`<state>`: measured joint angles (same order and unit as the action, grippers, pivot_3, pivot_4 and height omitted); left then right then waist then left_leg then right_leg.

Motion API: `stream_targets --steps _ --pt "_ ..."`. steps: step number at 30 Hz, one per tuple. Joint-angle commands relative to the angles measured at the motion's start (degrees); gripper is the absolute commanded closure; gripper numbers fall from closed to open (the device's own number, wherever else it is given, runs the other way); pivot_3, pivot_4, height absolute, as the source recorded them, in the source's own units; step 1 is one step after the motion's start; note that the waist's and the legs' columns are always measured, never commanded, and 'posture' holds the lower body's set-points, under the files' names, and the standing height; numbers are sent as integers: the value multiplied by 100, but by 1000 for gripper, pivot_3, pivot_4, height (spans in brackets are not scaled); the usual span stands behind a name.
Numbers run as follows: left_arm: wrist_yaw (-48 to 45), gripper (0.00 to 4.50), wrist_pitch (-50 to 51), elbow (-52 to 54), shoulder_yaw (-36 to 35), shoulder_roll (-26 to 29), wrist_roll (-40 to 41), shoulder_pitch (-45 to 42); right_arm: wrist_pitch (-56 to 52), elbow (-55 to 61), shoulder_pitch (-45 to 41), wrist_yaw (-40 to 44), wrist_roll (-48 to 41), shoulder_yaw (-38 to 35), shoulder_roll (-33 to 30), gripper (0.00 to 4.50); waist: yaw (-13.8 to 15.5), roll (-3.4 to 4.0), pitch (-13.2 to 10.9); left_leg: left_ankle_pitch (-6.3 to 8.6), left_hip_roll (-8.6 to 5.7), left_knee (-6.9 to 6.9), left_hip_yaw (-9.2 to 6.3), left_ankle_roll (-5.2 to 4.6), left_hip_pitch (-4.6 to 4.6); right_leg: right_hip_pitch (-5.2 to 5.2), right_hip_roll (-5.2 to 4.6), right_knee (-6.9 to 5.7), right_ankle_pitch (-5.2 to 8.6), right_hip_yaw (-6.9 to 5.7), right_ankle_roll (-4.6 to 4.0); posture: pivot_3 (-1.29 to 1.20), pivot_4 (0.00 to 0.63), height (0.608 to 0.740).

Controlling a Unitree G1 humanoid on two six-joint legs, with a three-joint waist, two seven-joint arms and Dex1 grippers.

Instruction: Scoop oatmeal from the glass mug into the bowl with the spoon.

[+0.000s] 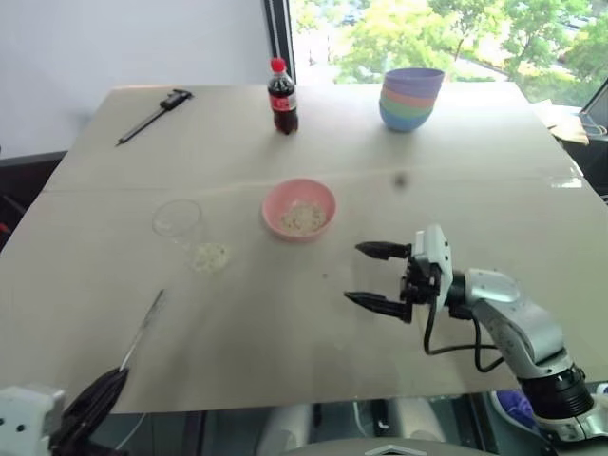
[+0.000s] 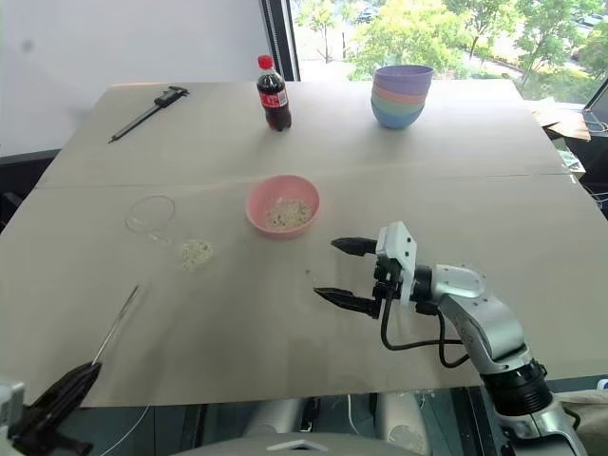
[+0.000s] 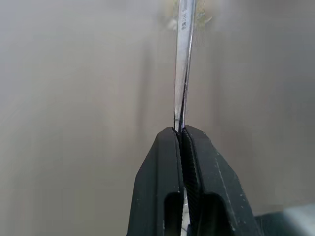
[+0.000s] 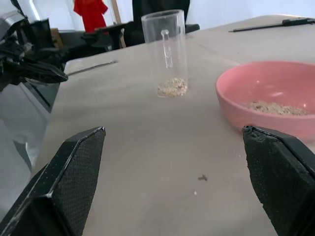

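Observation:
My left gripper (image 1: 116,378) sits at the table's near left edge, shut on the handle of the spoon (image 1: 147,323). The thin silver spoon (image 3: 184,59) reaches out over the table toward the glass mug (image 1: 178,220). The clear mug (image 4: 165,49) stands upright left of the pink bowl (image 1: 299,209). A small heap of oatmeal (image 1: 211,256) lies inside the mug, at its bottom, and more flakes lie inside the bowl (image 4: 275,107). My right gripper (image 1: 372,275) hovers open and empty, right of and nearer than the bowl, pointing left.
At the table's far side stand a cola bottle (image 1: 282,95) with a red cap and a stack of pastel bowls (image 1: 410,98). A dark caliper-like tool (image 1: 154,114) lies at the far left. A window runs behind the table.

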<state>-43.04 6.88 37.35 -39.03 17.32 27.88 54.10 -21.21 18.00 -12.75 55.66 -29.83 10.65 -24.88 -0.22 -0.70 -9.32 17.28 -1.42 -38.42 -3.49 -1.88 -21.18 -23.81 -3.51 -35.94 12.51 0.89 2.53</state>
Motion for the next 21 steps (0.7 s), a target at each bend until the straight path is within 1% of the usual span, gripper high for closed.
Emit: stream_targets --steps 1,4,6,7,9,11,12,13,16,19,21 --pt "421 4483 -184 417 760 -65 -743 -287 -470 150 -112 -229 -281 -115 32 0 -5 5 -3 0 -1 1 3 0 2 0 5 1 -1 -6 0 0 150 740" --pt "712 4483 -440 466 1634 -14 -1592 -848 -1282 251 -223 -682 -473 -199 -11 0 -15 6 -4 -1 -2 0 6 0 1 0 35 0 -2 -12 0 0 150 740" --pt "942 4483 -710 416 2132 53 -2259 -1324 -1647 315 -294 -914 -453 -197 -69 0 -17 5 -4 -1 -2 0 7 0 2 0 36 0 -3 -10 -1 0 150 740" --pt "1117 4483 -749 359 2449 7 -2545 -1701 -2055 375 -332 -1113 -628 -236 -43 0 -20 -1 -1 -1 -2 1 7 1 2 0 36 0 -3 -9 -1 0 150 740" --pt "1394 4483 -757 142 3037 -88 -3038 -2375 -2801 440 -437 -1485 -1062 -335 116 0 -24 20 -10 -1 0 2 9 0 6 1 36 1 -3 -5 -2 0 150 740" --pt "1570 4483 -733 -106 3414 -121 -3367 -2794 -3275 435 -606 -1777 -1357 -420 344 0 10 18 -9 -2 -3 -1 2 0 4 1 38 -5 -18 -12 19 0 150 740" --pt "1648 4483 -755 -243 3596 -116 -3549 -2998 -3542 374 -750 -1999 -1440 -452 492 0 -12 18 -9 -2 -1 -1 3 0 6 1 40 -6 -24 -11 11 0 150 740" --pt "1729 4483 -757 -348 3740 -137 -3643 -3178 -3733 294 -891 -2194 -1496 -476 647 0 -62 22 -9 -2 1 -1 4 1 6 0 41 -8 -25 -8 11 0 150 740" --pt "1896 4483 -758 -557 4033 -159 -3787 -3539 -4119 32 -1224 -2784 -1688 -683 1216 0 -72 23 -9 -2 3 3 12 1 11 -9 41 -17 -26 1 11 0 150 740" --pt "1913 4483 -817 -726 4244 -69 -3916 -3660 -4197 -120 -1530 -3224 -1910 -962 1822 0 -56 23 -9 -2 2 4 8 2 10 -17 39 -32 -26 -3 11 0 150 740" --pt "1952 4483 -901 -783 4280 28 -4016 -3661 -4286 -150 -1669 -3403 -1987 -1054 2046 0 -57 24 -9 -3 -1 4 10 3 -11 -44 36 -47 -26 1 11 0 150 740"
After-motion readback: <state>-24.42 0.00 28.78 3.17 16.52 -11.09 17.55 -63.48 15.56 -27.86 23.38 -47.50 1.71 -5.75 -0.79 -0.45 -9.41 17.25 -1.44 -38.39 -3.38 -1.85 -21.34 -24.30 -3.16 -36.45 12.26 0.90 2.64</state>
